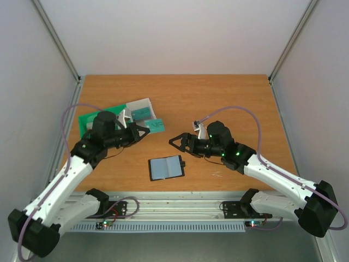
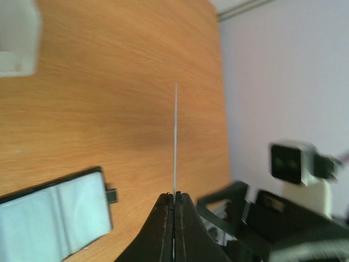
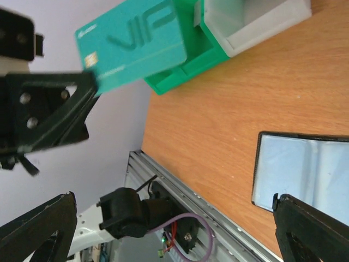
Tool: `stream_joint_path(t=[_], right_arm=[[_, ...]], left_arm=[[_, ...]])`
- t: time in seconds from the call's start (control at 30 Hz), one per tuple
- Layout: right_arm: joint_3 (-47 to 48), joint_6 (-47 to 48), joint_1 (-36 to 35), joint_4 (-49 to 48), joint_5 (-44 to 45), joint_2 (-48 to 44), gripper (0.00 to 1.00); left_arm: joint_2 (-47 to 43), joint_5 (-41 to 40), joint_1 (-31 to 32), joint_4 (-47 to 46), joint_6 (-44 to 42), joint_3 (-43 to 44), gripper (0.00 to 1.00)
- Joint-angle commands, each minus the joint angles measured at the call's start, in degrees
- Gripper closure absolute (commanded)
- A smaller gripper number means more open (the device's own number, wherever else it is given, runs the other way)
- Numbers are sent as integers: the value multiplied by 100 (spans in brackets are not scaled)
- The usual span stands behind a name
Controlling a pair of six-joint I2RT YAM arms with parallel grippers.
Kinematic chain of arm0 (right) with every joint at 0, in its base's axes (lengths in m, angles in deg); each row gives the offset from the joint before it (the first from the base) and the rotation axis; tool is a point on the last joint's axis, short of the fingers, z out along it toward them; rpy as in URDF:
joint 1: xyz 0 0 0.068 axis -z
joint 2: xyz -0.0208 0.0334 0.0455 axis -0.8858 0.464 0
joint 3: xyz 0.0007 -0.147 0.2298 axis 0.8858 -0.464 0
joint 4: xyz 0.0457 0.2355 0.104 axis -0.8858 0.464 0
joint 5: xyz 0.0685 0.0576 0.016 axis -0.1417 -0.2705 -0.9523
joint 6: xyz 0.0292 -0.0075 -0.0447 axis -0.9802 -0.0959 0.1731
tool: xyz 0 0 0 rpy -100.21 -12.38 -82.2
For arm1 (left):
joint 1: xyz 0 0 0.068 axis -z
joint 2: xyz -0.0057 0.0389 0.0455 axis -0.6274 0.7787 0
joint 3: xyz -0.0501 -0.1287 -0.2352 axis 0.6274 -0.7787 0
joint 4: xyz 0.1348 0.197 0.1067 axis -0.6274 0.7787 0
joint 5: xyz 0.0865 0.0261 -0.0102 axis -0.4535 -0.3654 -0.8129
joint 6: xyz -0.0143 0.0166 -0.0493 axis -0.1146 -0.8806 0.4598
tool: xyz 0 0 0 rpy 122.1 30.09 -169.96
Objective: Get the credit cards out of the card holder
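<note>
Wood-grain surface (image 1: 229, 103) carries everything we work with, so we start there and go down in size. At its far left lies the green tray (image 1: 86, 121), with the white box (image 3: 215, 30) against its right end. We judge this corner to be the drop-off, since a second card (image 1: 143, 113), teal, already lies in the box.

Near the front edge, between our two arms, the holder (image 1: 167, 167) lies open and flat with its pale pockets facing up. Laid out this way, either arm can reach the pockets from above. They look flat, but we cannot tell whether anything remains tucked inside.

Our left gripper (image 1: 146, 130) is clenched on one end of a teal card (image 1: 157, 124) and holds it clear of the surface, just beside the box and well apart from the holder. In the left wrist view the card shows edge-on, a thin line rising straight out of the pressed-together fingers (image 2: 163, 224). We think pinching only the end leaves most of the card free, so it can be lowered into the box without the fingers fouling the walls.

Our right gripper (image 1: 179, 144) is spread wide and holds nothing. It hovers above the surface just beyond the holder's far right corner and touches neither holder nor card. We judge that it stands by there to steady the holder or take the next pull.
</note>
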Motion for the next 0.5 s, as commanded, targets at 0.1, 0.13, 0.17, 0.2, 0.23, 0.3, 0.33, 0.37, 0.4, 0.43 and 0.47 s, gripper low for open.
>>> stream_joint_path(t=[0.1, 0.13, 0.17, 0.2, 0.23, 0.3, 0.33, 0.37, 0.4, 0.43, 0.47], right_arm=[[37, 526, -15, 555, 15, -217, 2], [80, 578, -16, 642, 16, -236, 1], [119, 623, -13, 721, 1, -244, 1], [157, 666, -12, 800, 0, -251, 2], [179, 711, -19, 867, -4, -261, 1], [196, 754, -13, 986, -6, -312, 2], [192, 764, -15, 1030, 4, -347, 2], [187, 774, -13, 1071, 11, -385, 1], [186, 790, -18, 1103, 39, -423, 2], [186, 802, -18, 1127, 62, -451, 2], [193, 824, -13, 1154, 96, -484, 2]], left_arm=[[1313, -409, -741, 935, -1034, 769, 99], [1477, -496, -818, 975, -1097, 878, 100], [1664, -651, -875, 1036, -1156, 1018, 99], [1842, -806, -922, 1091, -1258, 1149, 99], [2019, -912, -977, 1113, -1310, 1271, 100], [2393, -1079, -1068, 1145, -1436, 1565, 100], [2589, -1176, -1103, 1189, -1465, 1697, 100], [2777, -1240, -1131, 1205, -1501, 1826, 99], [2942, -1376, -1151, 1240, -1527, 1945, 100], [3106, -1549, -1165, 1288, -1551, 2058, 99], [3284, -1694, -1170, 1277, -1574, 2151, 100]])
